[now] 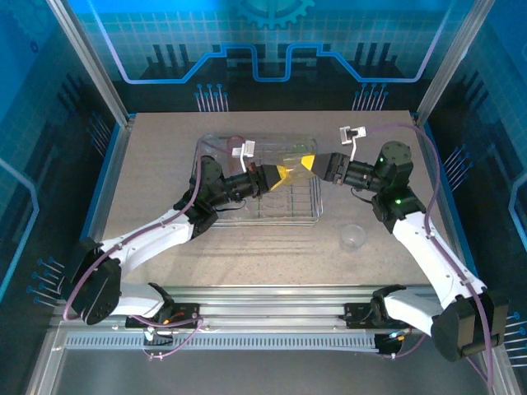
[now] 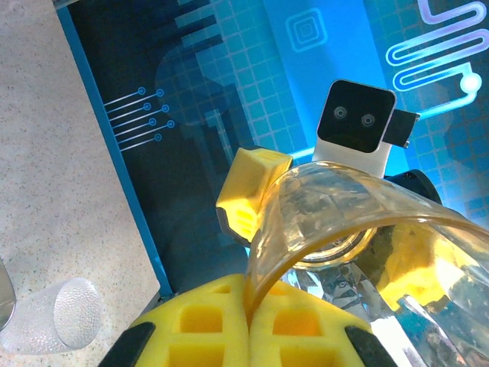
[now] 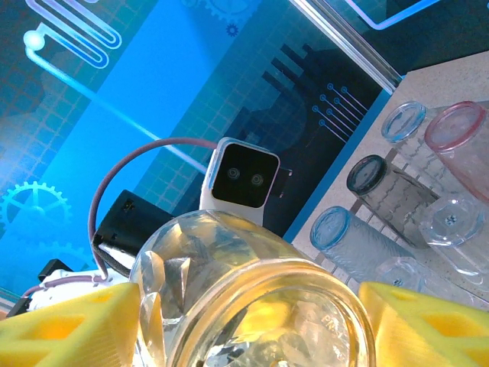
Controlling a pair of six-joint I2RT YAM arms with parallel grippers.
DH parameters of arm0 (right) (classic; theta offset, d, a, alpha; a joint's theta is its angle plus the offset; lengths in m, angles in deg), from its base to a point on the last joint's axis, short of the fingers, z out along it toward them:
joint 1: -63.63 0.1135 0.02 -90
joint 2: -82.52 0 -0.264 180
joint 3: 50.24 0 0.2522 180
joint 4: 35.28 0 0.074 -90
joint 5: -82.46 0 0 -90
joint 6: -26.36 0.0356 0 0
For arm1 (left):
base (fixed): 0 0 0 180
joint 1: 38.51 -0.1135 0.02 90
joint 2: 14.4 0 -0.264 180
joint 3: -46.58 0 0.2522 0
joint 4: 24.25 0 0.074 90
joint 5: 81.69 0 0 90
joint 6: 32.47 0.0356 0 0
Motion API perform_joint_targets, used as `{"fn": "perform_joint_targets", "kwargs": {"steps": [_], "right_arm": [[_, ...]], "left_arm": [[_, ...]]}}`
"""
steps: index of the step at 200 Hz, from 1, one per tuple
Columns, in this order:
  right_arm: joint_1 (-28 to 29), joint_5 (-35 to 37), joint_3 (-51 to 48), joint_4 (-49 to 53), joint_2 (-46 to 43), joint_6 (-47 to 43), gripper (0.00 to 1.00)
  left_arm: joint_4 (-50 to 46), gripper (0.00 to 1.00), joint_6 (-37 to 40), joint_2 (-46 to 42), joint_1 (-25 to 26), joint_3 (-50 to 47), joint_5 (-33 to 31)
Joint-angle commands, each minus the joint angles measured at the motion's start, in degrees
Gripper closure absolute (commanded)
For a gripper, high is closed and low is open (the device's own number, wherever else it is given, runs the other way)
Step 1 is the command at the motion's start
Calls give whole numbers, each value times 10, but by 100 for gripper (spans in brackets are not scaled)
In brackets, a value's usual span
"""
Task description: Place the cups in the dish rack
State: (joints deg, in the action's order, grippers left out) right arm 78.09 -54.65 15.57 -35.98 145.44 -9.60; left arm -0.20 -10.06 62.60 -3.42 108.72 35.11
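Cup [image 2: 344, 206] lies level, mouth leftward; left end effector [image 2: 248, 304] pinches rim, right end effector [image 3: 246, 313] straddles base wide.

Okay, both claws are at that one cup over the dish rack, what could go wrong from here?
1. The left claw pinches the yellowish cup only by its thin rim, and the right claw straddles it with unclear grip: a mistimed release could drop it onto the dish rack.
2. If both claws pull, the thin wall may buckle.
3. The clear cup on the table sits near the right arm and could get knocked.
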Motion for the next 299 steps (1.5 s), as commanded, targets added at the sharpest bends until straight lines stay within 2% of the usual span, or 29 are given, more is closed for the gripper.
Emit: {"fn": "perform_joint_targets", "kwargs": {"steps": [1,56,90,117,129,141,165,184,227,245,272,299], "right_arm": [[20,-7,-8,-7,12,8,25],[30,-11,-30,-75,30,40,24],[31,0,-26,-65,26,35,31],[31,23,-20,-14,13,1,36],[31,36,3,36,8,-18,37],[31,45,12,63,6,-37,40],[30,70,24,115,3,-61,50],[31,90,42,163,3,-87,57],[31,133,95,279,11,-158,70],[31,154,112,314,17,-177,82],[31,187,145,372,35,-213,84],[32,245,205,475,67,-282,84]], "left_arm": [[39,100,8,-4,2,6,3],[47,100,3,5,2,4,8],[39,100,9,2,2,3,7],[19,100,21,-1,2,3,3],[7,81,29,-1,2,1,0],[-4,73,37,-1,2,-2,-3],[-16,39,46,-2,2,-18,-14],[-26,20,51,-6,1,-29,-26],[-82,13,79,-27,-2,-44,-48],[-117,12,96,-43,-3,-50,-65],[-216,10,127,-77,-3,-46,-116],[-334,6,171,-131,-3,-41,-192]]}}
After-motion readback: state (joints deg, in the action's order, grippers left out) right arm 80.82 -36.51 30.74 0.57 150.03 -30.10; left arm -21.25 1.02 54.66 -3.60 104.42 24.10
